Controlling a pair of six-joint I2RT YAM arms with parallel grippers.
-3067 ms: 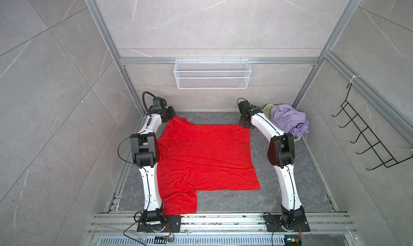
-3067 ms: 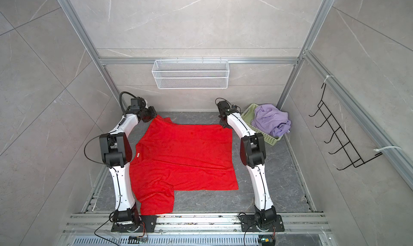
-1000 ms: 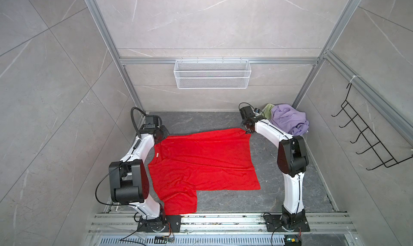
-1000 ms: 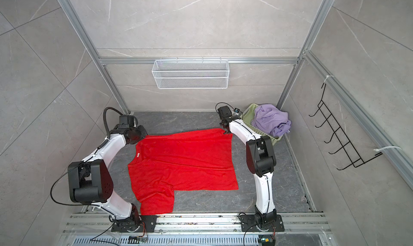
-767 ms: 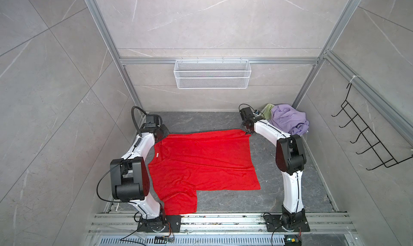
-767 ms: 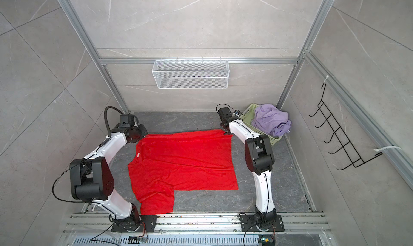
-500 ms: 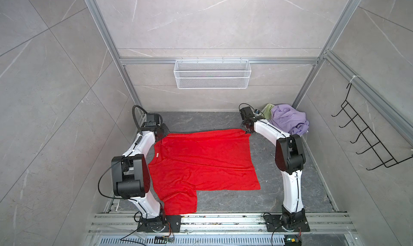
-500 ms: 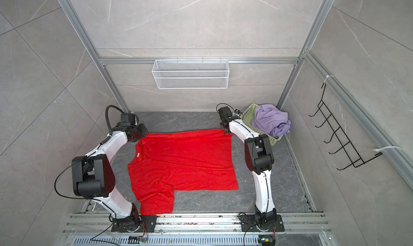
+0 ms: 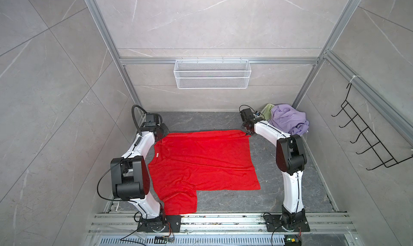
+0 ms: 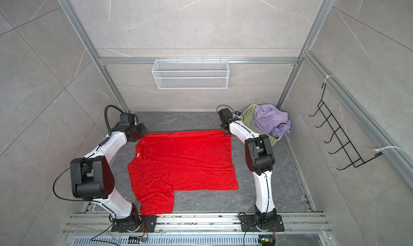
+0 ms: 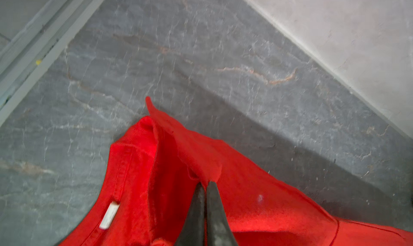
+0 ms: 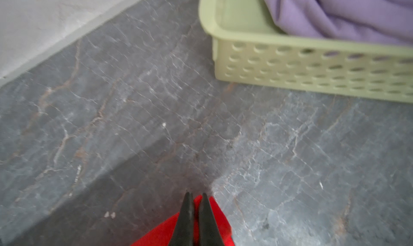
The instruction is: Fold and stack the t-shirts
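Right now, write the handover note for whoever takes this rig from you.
Left gripper: shut on the far collar-side corner of the large bright red cloth t-shirt.
Right gripper: shut on its far hem-side corner.
The red shirt lies spread on the dark grey marbled table; the crumpled pale lilac cloth t-shirt sits in the pale green perforated plastic basket.
Done: no finished fold shows, nothing stacked.
Left: fold both, stack them.

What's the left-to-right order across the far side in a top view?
left gripper (jaws shut on shirt corner) → red t-shirt → right gripper (jaws shut too) → lilac t-shirt → black wall rack
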